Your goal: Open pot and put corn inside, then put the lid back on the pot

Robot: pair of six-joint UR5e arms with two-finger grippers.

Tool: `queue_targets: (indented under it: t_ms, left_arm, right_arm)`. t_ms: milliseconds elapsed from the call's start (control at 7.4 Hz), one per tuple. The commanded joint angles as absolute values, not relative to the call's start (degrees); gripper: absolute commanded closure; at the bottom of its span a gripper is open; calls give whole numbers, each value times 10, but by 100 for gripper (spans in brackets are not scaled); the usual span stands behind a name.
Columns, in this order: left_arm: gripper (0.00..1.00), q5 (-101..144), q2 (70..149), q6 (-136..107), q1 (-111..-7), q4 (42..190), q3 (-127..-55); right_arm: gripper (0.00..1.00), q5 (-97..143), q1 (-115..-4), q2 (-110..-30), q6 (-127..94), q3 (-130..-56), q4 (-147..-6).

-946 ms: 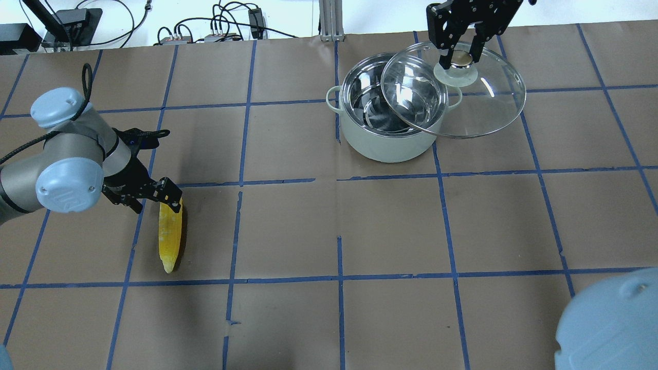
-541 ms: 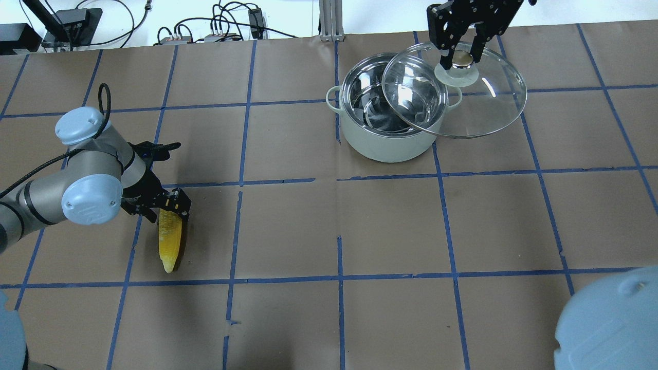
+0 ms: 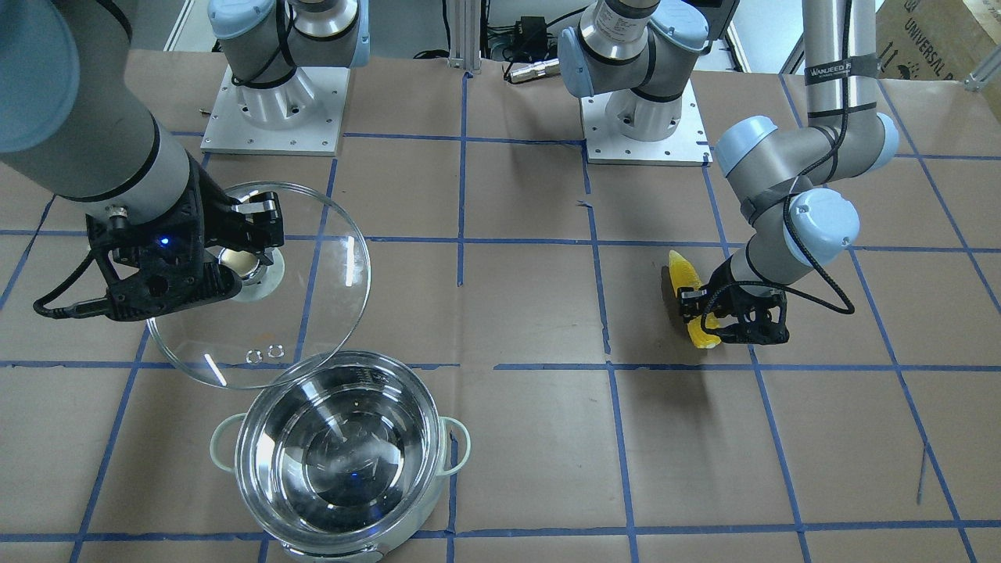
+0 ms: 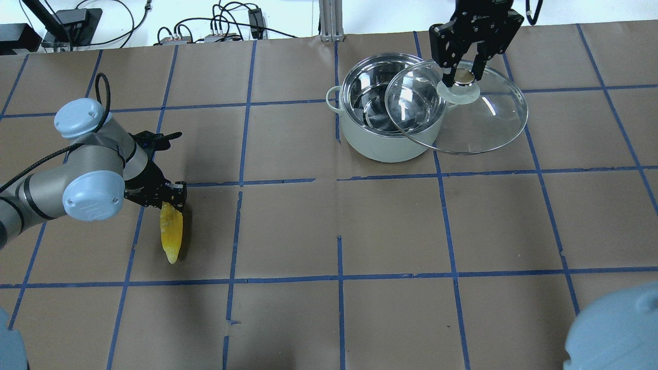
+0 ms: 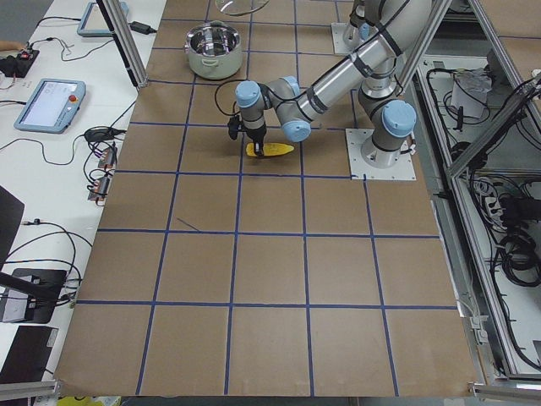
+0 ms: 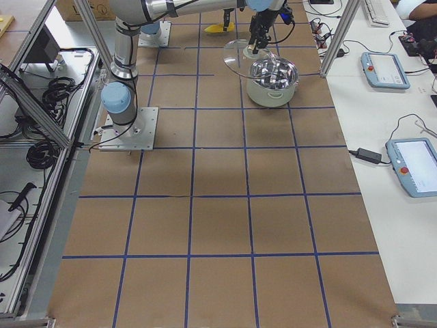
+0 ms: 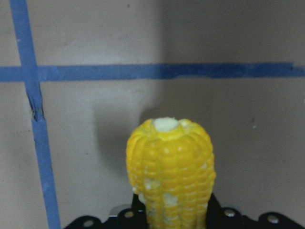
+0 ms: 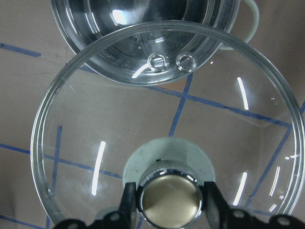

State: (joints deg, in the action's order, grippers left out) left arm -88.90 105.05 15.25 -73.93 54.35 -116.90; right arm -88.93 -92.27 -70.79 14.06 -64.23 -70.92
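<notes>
Overhead exterior | left gripper (image 4: 172, 199) clamps corn (image 4: 170, 234) blunt end, tip robotward | right gripper (image 4: 464, 77) pinches lid (image 4: 488, 121) knob

— Underneath?
— Brown paper tabletop (image 4: 390, 226), crossed by blue tape lines (image 4: 288, 280) into a grid of squares.
— And around the edges?
— Slanted aluminium frame posts (image 6: 336, 37); a white side bench (image 6: 355, 109) carrying blue-rimmed touchscreen tablets (image 6: 414, 166) and loose black cables (image 6: 410, 123).
— Lighting?
— Bright and even; soft, faint shadows on the paper.

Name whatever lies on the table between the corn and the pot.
Nothing: overhead, only bare paper with blue tape lines separates the corn from the pot.
</notes>
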Motion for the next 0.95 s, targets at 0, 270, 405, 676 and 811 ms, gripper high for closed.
queue_targets:
  t_ms: [0,270,405,676,811]
  left_arm:
    - [81,-875,1058,69,-825,557,-1098]
    - [80,-848,1063,32,-866,605,-1032]
    - [80,-790,1070,-1,-875,607,-997]
    - [78,-788,1127,-64,-948,613,-892]
    - [79,-805,1165,-95,-981,636,-827]
  right_arm:
    - [63,-894,-926,-751,139,-712,-756]
    - [63,-896,-926,-768,140,-736,-785]
    - [63,-896,-926,-768,140,-737,-787]
    - [63,-904,-926,-767,141,-737,-794]
    - [62,-906,-926,-767,140,-737,-795]
